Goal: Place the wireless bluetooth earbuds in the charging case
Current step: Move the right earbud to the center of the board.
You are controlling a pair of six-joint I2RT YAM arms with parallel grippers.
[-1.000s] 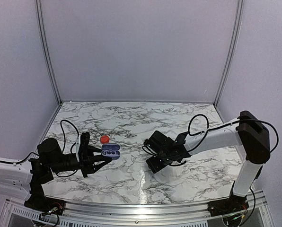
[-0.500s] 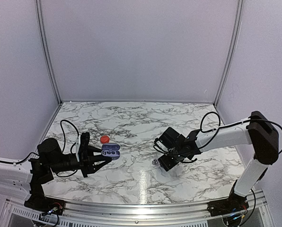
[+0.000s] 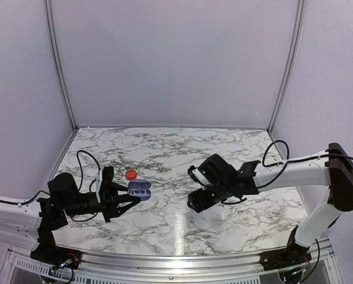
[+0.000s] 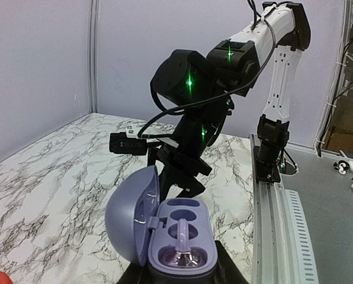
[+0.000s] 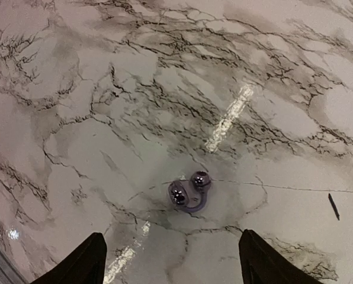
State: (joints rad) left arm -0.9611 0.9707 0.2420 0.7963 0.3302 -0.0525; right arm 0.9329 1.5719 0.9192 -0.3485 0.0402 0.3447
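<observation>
Earbud [image 5: 188, 190] lay on the marble table [image 5: 76, 89], lower middle of the frame.
Your right gripper [image 5: 170, 239] hung spread wide above it; your left gripper [image 3: 131, 193] pinched the open charging case [image 4: 179, 239].

Earbud [image 5: 189, 190] on bare tabletop [image 5: 105, 89], approachable from every side, right gripper [image 5: 173, 257] jaws spread wider than it, charging case [image 4: 179, 236] wells open upward, raised lid [image 4: 132, 207] walling one side, red object [image 3: 131, 174] close by
</observation>
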